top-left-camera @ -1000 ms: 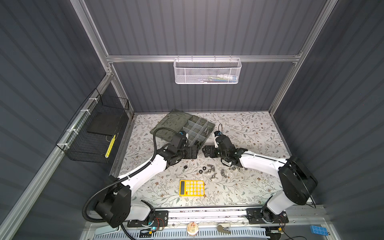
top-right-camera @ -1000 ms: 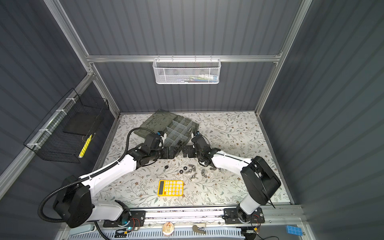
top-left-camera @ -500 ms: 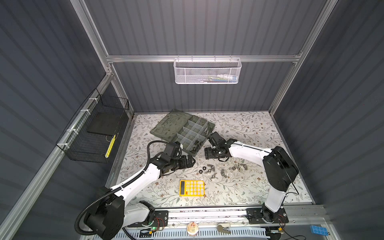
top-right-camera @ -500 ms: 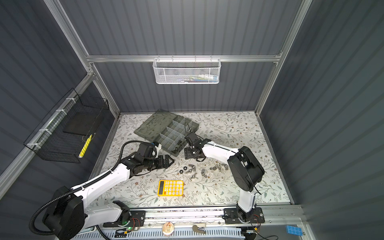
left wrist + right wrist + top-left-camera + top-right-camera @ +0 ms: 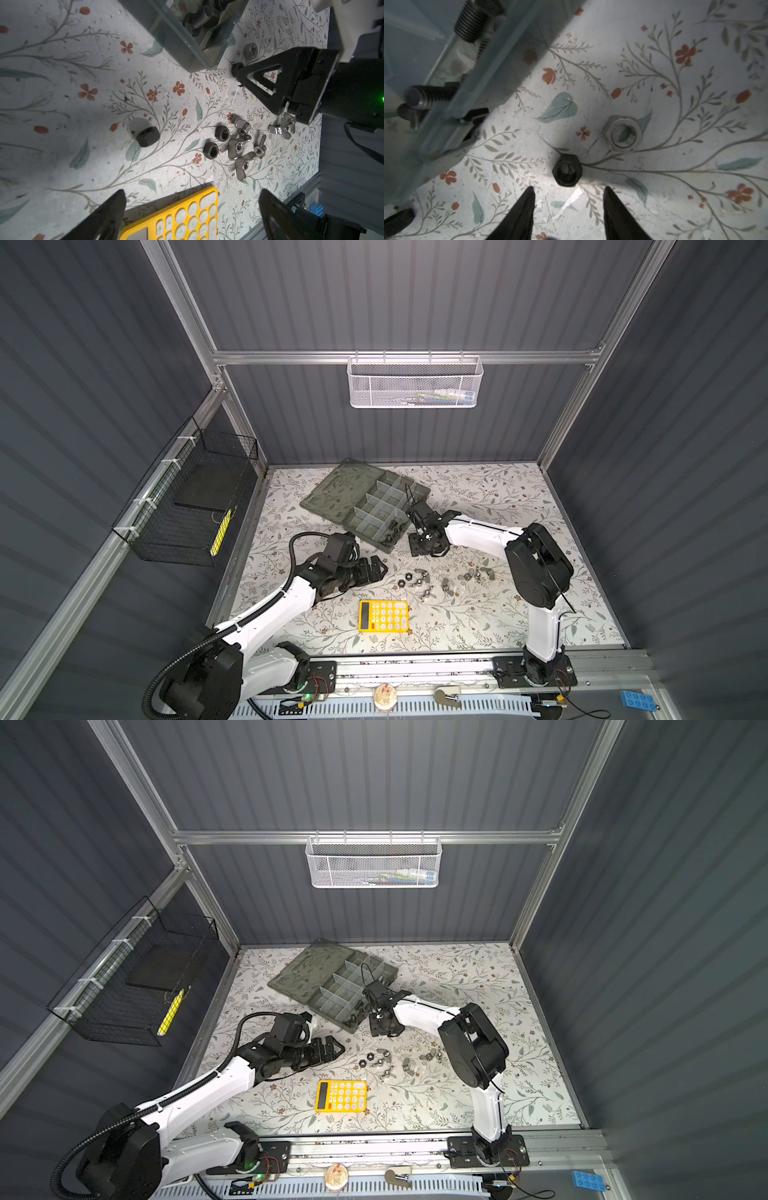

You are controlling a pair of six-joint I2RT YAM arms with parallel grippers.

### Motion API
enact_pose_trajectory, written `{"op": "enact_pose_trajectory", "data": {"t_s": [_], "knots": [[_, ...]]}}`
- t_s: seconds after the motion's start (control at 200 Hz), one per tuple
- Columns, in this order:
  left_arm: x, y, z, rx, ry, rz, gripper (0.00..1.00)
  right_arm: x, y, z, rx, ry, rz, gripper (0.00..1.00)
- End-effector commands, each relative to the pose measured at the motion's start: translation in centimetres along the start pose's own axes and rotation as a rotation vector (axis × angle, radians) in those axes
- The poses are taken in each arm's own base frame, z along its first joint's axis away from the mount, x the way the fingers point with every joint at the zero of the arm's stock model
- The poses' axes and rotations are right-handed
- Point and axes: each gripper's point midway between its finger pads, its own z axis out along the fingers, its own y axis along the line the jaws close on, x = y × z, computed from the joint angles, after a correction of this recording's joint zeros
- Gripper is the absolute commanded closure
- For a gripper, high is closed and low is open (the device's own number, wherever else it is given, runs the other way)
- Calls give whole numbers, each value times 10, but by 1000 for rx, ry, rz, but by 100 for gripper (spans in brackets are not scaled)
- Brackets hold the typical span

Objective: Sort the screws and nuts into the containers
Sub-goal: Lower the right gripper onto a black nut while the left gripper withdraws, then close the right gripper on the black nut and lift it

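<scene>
The left arm (image 5: 286, 601) and right arm (image 5: 478, 531) have white shell links joined by bulky black joint housings. A ribbed black hose (image 5: 292, 560) runs along the left one. The fingers (image 5: 270, 63) are matte black triangular frames with a cut-out, and a green light (image 5: 382, 99) glows behind them.

Black screws (image 5: 471, 22) lay in a corner compartment of the open grey-green organiser box (image 5: 374, 506). Beside that corner a black hex nut (image 5: 566, 170) and a silver hex nut (image 5: 623, 134) lay flat; more black nuts (image 5: 222, 133) and silver wing nuts (image 5: 239, 145) lay scattered nearby.
</scene>
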Motion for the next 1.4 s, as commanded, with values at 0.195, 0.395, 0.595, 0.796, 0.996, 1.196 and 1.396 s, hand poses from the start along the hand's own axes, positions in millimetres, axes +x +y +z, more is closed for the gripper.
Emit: {"op": "enact_pose_trajectory", "data": {"t_s": [0.195,0.395,0.595,0.796,0.996,1.196,1.396], "knots": [[-13,-5,5,25,-29,-59,0,2,-2,16,-28,50,-2,55],[-19,-9,9,38,-25,-72,0,5,-2,23,-28,64,5,57],[-24,-15,14,63,-11,-83,0,8,-3,32,-17,86,1,62],[-29,-13,12,62,-18,-85,0,13,-4,38,-10,105,1,67],[-32,-12,14,73,-13,-102,0,17,-9,37,12,114,-4,77],[-35,-19,15,120,4,-120,0,6,-4,22,-7,79,2,84],[-45,-26,9,138,-16,-116,0,-13,6,-5,-56,28,13,86]]}}
